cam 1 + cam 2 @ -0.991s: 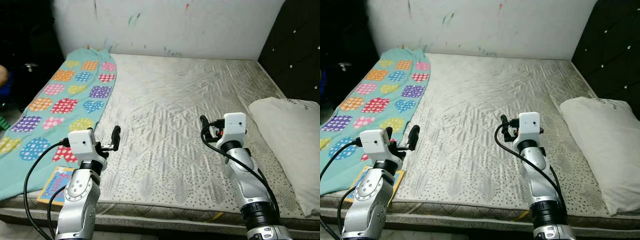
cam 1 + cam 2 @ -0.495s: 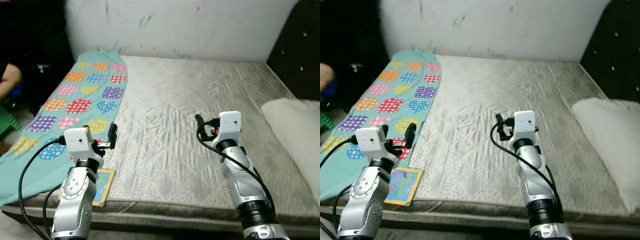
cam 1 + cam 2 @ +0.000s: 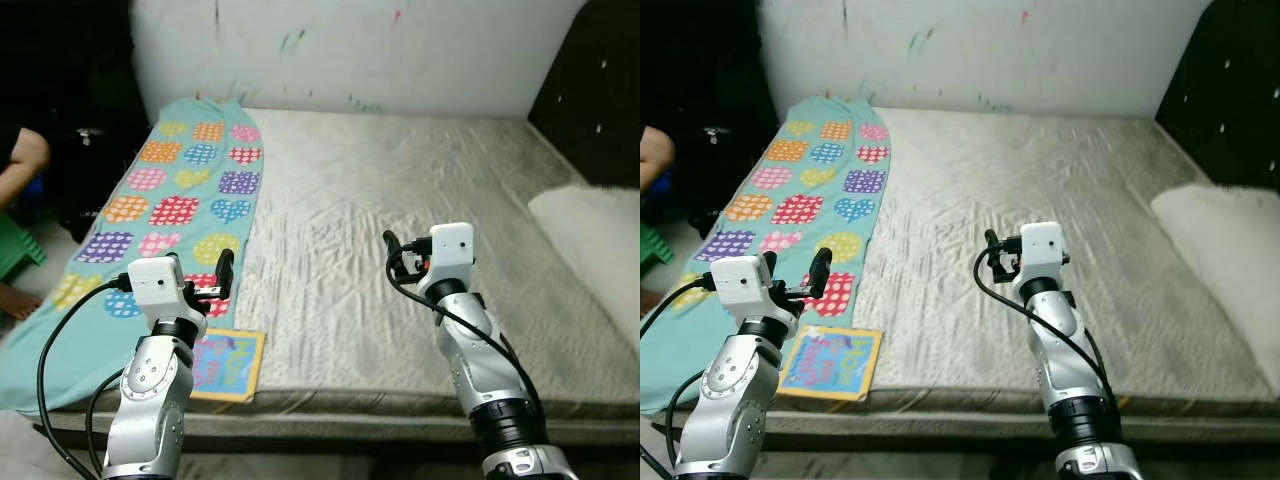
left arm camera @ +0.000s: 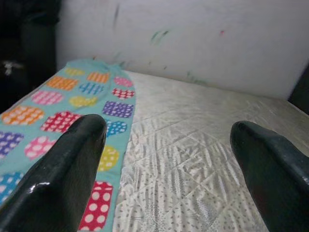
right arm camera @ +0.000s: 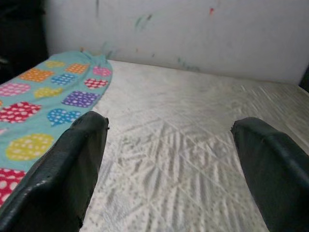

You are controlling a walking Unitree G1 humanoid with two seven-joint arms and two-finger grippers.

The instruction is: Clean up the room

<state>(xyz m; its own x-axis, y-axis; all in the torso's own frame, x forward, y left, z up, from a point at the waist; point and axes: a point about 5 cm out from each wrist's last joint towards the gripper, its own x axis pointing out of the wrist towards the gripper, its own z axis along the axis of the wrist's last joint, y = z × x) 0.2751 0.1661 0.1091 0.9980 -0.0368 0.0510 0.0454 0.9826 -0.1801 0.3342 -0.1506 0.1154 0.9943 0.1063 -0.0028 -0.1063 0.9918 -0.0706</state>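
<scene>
A bare mattress point(image 3: 400, 200) with a quilted, silvery, dotted cover is seen ahead, rectangular, its near edge running from 9 to 3 o'clock just under both arms. Along its left side a teal blanket point(image 3: 150, 200) printed with polka-dot hearts and squares is laid flat; its long axis runs from 7 toward 12 o'clock, narrowing at the far end by the wall point(image 3: 400, 50) and spilling over the left edge nearer the robot. A thin, square, brightly coloured book point(image 3: 228, 362) is lying flat at the near edge, at 7 o'clock, partly on the blanket's border, with 1 corner close to the mattress rim. A soft white pillow point(image 3: 595, 235) is set at 3 o'clock, against the right side near a dark tufted panel point(image 3: 590, 90). The wall is white and marked with small paint smears.

The left gripper point(image 3: 222, 277) is held over the blanket's lower part, just beyond the book; in the left wrist view its 2 glossy black fingers point(image 4: 58, 179) are spread wide with nothing between them, aimed along the blanket toward the wall. The right gripper point(image 3: 392, 245) is held over the bare middle of the mattress, well apart from the pillow; its fingers point(image 5: 63, 169) are likewise parted wide and empty. Between the 2 arms the quilted surface is wrinkled.

At 9 o'clock, beyond the bed's left edge, part of a person's arm point(image 3: 22, 160) and a green object point(image 3: 15, 250) are seen in the dark.
</scene>
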